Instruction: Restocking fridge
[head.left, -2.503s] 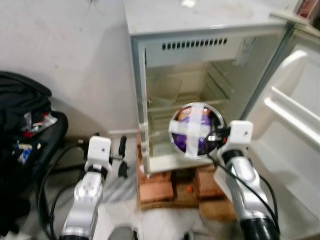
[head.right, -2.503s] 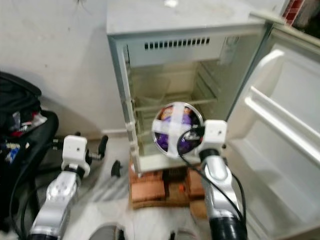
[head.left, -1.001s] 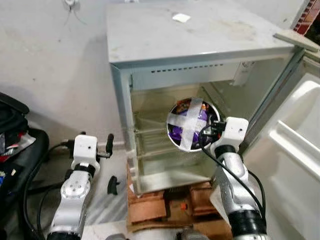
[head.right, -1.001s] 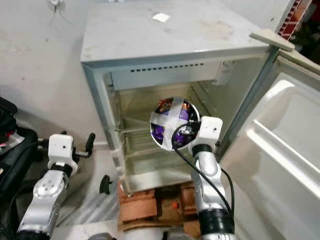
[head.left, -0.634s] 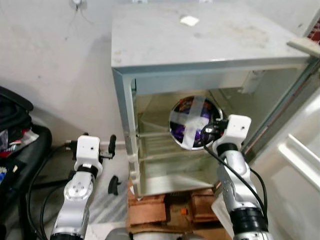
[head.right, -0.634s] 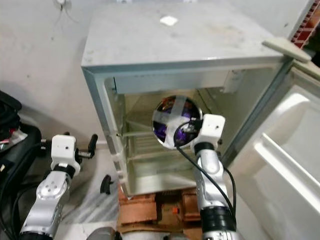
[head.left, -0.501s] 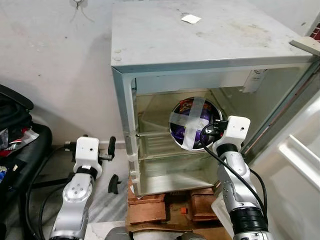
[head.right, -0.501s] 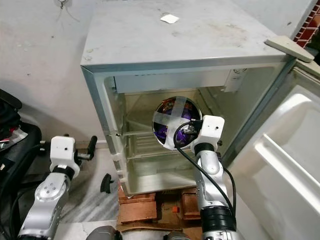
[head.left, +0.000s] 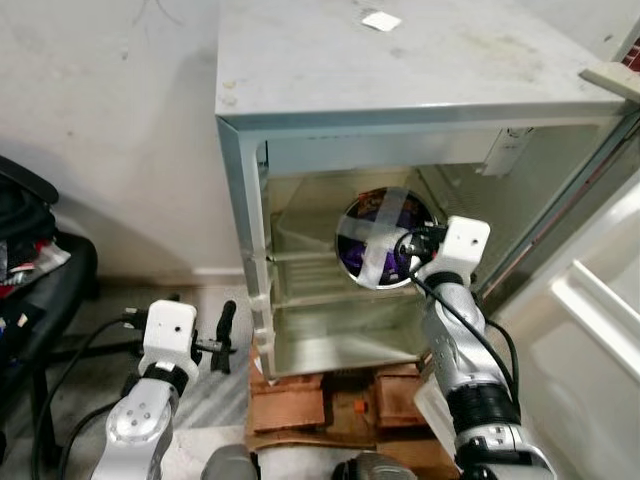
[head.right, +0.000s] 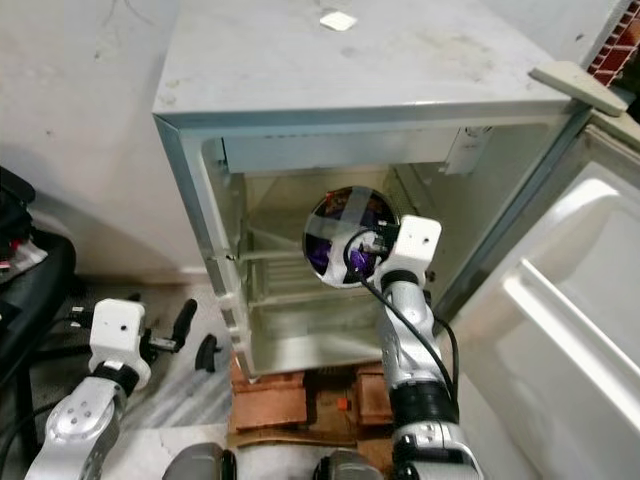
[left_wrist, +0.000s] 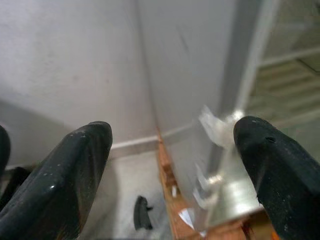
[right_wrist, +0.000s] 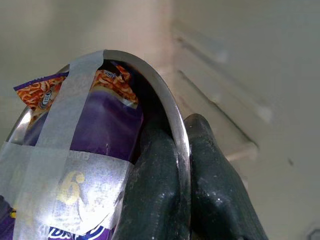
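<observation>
1. Pinching the metal rim of the bowl (head.left: 382, 238), the right pincer (right_wrist: 172, 195) carries it on edge at the open fridge (head.left: 330, 150) mouth, beside the upper shelf (head.right: 275, 252).
2. Crossed tape (right_wrist: 60, 150) probably retains the purple packet (right_wrist: 107, 135).
3. Low beside the fridge, the left pincer (left_wrist: 170, 165) hangs released and empty.

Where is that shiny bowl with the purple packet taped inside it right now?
The bowl is pinched by its rim in the robot's right hand, held up at the open fridge mouth, level with its upper shelf.
</observation>
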